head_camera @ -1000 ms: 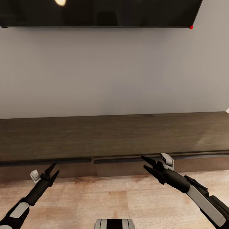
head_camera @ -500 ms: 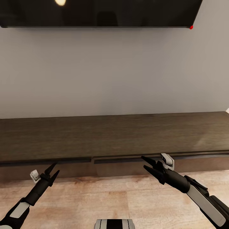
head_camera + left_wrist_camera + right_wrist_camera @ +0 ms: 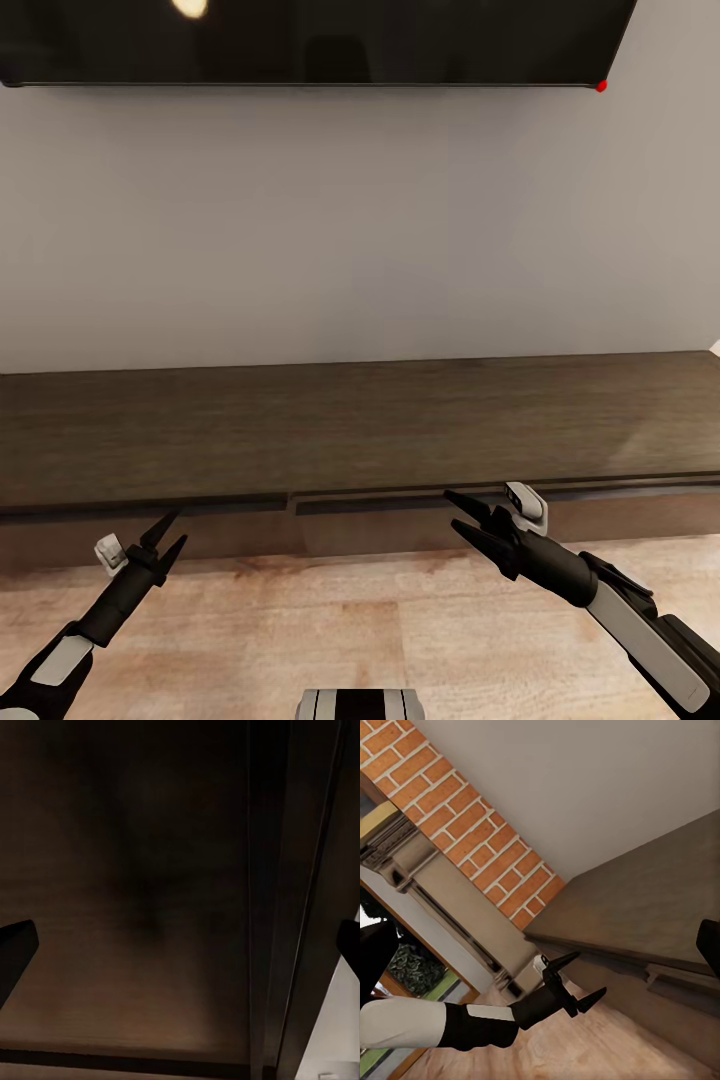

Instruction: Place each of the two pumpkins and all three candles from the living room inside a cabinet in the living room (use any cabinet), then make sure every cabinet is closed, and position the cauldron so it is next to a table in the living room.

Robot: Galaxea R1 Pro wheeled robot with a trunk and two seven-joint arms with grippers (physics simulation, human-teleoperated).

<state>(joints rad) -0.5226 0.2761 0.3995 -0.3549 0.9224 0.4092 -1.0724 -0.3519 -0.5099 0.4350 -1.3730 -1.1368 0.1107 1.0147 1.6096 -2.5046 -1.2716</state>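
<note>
The cabinet (image 3: 330,430) is a long, low dark-brown wood unit under the grey wall, and both of its wide fronts look shut, meeting at a seam in the middle. My left gripper (image 3: 178,528) is open and empty, just in front of the left front (image 3: 150,907). Over the floor before the right front, my right gripper (image 3: 451,509) is open and empty too. The right wrist view shows the left gripper (image 3: 591,973) beside the cabinet (image 3: 660,915). The pumpkins, candles and cauldron are out of view.
A black television (image 3: 310,40) hangs on the wall above the cabinet. Light wood floor (image 3: 380,620) runs in front of it. A brick fireplace surround (image 3: 457,817) stands beyond the cabinet's end, with a dark plant (image 3: 416,971) near it.
</note>
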